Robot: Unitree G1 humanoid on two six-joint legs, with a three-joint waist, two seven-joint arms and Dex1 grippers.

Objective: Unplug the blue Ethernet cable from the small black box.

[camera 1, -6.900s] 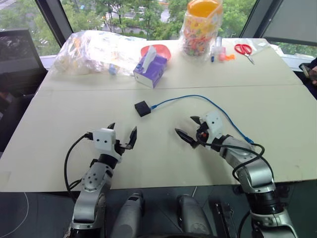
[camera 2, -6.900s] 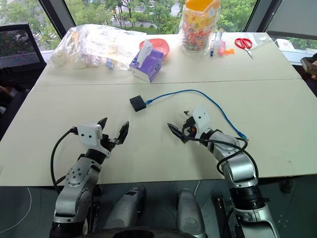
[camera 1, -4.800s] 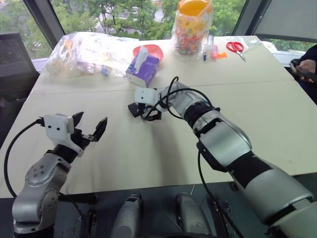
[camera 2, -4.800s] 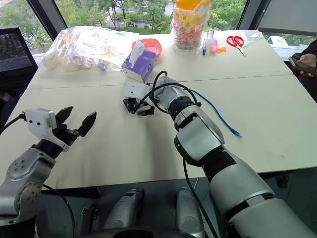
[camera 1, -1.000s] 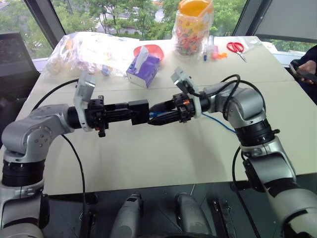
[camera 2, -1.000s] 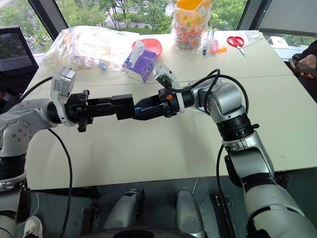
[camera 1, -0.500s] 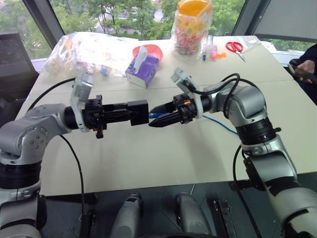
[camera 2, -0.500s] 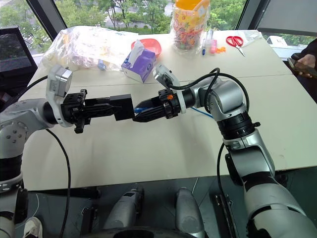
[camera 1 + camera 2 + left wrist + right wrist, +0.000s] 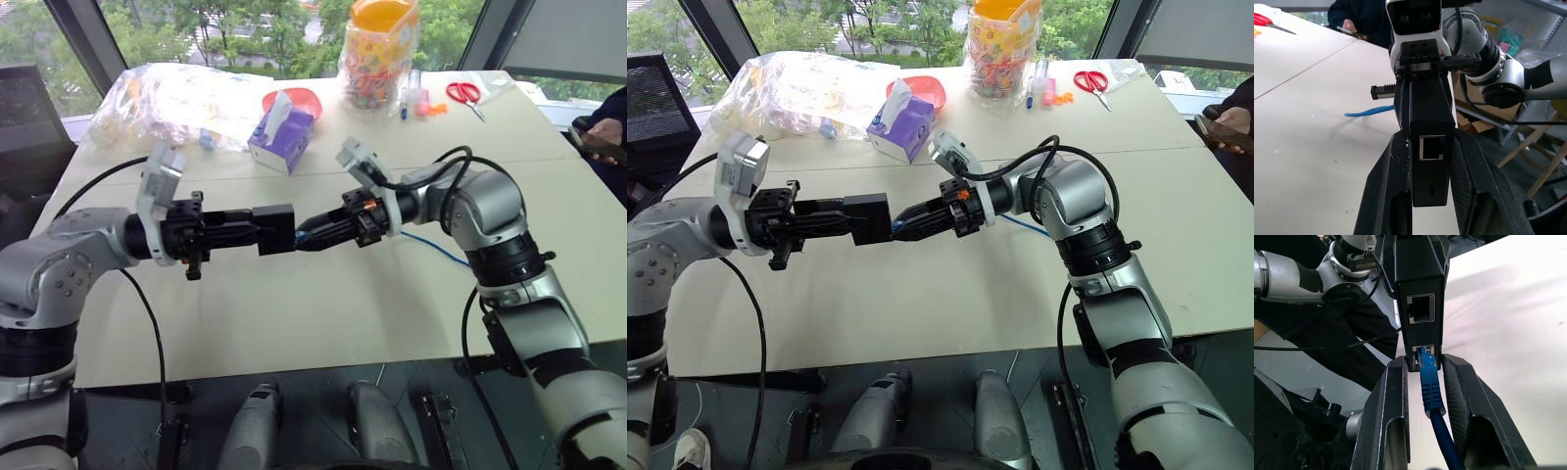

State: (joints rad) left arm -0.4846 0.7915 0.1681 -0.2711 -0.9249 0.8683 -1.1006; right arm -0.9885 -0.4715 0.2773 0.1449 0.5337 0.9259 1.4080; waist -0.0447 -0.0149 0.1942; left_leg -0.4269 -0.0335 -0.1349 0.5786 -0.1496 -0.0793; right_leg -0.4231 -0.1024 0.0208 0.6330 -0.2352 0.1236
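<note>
Above the table, left gripper clamps the small black box; right gripper flanks the blue Ethernet cable, grip unclear.

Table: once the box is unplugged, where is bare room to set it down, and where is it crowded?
Bare table runs along the near edge below both grippers, and on the right past the blue cable. The far edge is crowded: plastic bag, tissue box, candy jar, scissors.
</note>
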